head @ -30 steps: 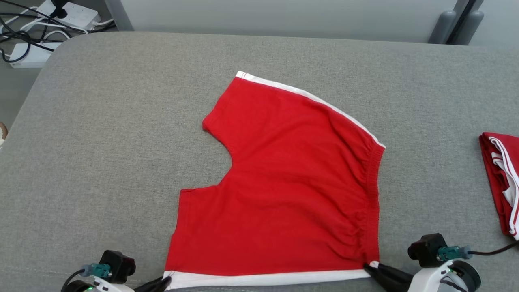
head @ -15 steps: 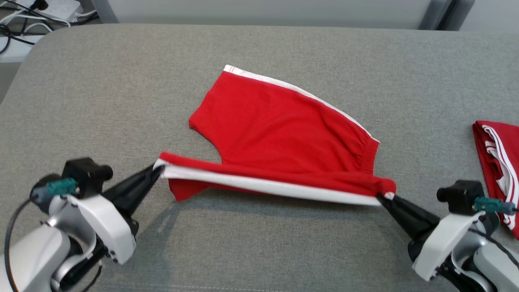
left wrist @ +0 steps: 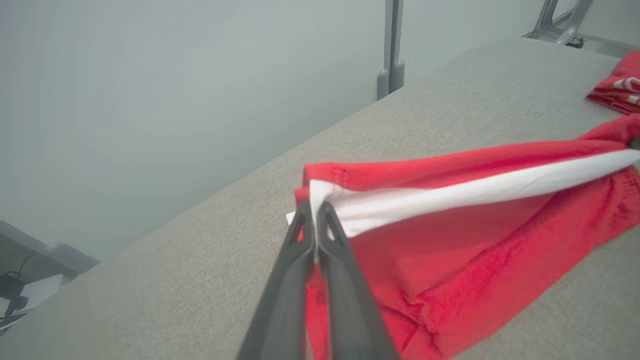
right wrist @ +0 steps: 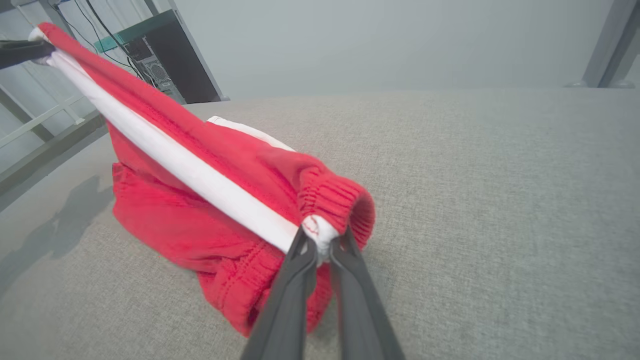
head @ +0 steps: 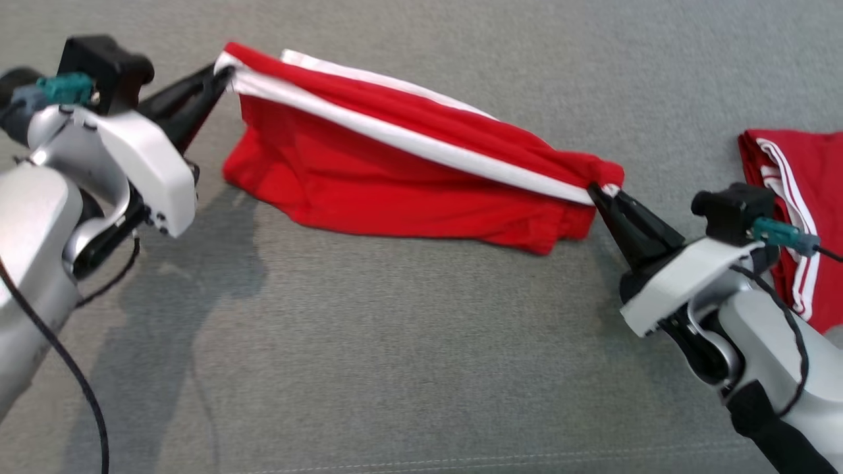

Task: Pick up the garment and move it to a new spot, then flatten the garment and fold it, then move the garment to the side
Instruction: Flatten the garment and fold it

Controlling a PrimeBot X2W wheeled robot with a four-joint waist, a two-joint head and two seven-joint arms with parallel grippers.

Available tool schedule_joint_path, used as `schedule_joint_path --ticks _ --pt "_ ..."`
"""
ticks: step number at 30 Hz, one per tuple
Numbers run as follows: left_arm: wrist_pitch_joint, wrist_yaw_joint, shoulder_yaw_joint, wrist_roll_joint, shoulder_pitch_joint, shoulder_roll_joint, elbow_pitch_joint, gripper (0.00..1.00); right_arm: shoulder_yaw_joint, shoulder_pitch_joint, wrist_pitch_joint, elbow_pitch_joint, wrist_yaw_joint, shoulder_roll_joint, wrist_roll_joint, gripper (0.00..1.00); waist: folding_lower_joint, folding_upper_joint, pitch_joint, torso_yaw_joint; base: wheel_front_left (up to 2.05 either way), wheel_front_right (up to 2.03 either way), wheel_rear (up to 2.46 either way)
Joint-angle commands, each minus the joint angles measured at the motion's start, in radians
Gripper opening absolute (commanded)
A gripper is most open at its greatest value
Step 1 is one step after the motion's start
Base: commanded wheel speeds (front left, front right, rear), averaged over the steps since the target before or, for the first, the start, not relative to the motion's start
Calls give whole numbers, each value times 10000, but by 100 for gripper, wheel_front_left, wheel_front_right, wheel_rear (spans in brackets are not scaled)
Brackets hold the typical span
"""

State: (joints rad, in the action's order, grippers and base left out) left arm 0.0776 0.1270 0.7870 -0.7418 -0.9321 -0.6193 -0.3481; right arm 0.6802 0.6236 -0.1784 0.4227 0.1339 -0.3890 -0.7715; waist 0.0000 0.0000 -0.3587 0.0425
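left gripper [head: 222, 70] is pinching, jaws closed, the white-striped edge of the garment [head: 369, 191] at far left | right gripper [head: 596, 191] is clamping its waistband end at right | garment is stretching between them, lower part sagging onto the grey cushion [head: 395, 368]

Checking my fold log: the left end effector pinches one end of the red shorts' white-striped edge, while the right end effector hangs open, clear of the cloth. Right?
Not quite: the right end effector is shut on the other end of the white-striped edge of the red shorts, as the right wrist view shows. The left end effector does pinch its end.
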Motion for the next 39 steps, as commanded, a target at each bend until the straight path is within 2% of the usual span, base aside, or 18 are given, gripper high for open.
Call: schedule_joint_path --ticks 1,11,15,16,17,18,19,20,21,22,29,34,39 --pt "-85 22 -211 159 -935 -371 -359 0 -84 207 -288 246 -32 151 138 0 0 0 -568 517 0 0 0" --pt "-415 34 628 201 -2355 -115 -2549 0 27 1273 -724 1072 -32 1549 -74 0 0 0 -1395 1147 0 0 0" --pt "-701 35 898 103 -2558 81 -3247 0 94 1522 -794 1320 -32 1827 -229 0 0 0 -1539 1292 0 0 0" --pt "-772 35 986 53 -2589 121 -3355 0 92 1562 -803 1394 -32 1850 -249 7 0 0 -1563 1311 0 0 0" --pt "-837 35 1099 -28 -2603 167 -3407 0 54 1584 -811 1474 -32 1884 -299 30 0 0 -1581 1329 0 0 0" --pt "-917 35 1188 -109 -2629 197 -3461 0 1 1616 -818 1534 -32 1905 -316 47 0 0 -1598 1342 0 0 0" --pt "-989 35 1283 -157 -2667 210 -3521 0 -103 1632 -823 1563 -32 1952 -384 100 0 0 -1620 1352 0 0 0" --pt "-1109 35 1326 -250 -2707 232 -3569 30 -212 1657 -826 1542 -32 1992 -428 100 0 0 -1646 1359 0 0 0" --pt "-1241 35 1360 -335 -2743 248 -3623 77 -368 1690 -828 1469 -32 2024 -410 100 0 0 -1660 1363 0 0 0" --pt "-1370 35 1390 -369 -2792 255 -3715 100 -590 1694 -829 1351 -32 2074 -397 100 0 0 -1669 1365 0 0 0" --pt "-2528 36 1349 -450 -2918 516 -4495 100 -1782 1205 -831 742 -32 2241 108 100 0 0 -1475 1212 0 0 0" --pt "-3139 -30 1256 -466 -2443 727 -4837 100 -2078 448 -832 609 -32 2090 328 100 0 0 -1032 1004 0 0 0" --pt "-3375 -243 792 -598 -1497 939 -4622 100 -2222 -305 -832 587 -32 1882 508 100 0 0 -484 755 0 0 0"
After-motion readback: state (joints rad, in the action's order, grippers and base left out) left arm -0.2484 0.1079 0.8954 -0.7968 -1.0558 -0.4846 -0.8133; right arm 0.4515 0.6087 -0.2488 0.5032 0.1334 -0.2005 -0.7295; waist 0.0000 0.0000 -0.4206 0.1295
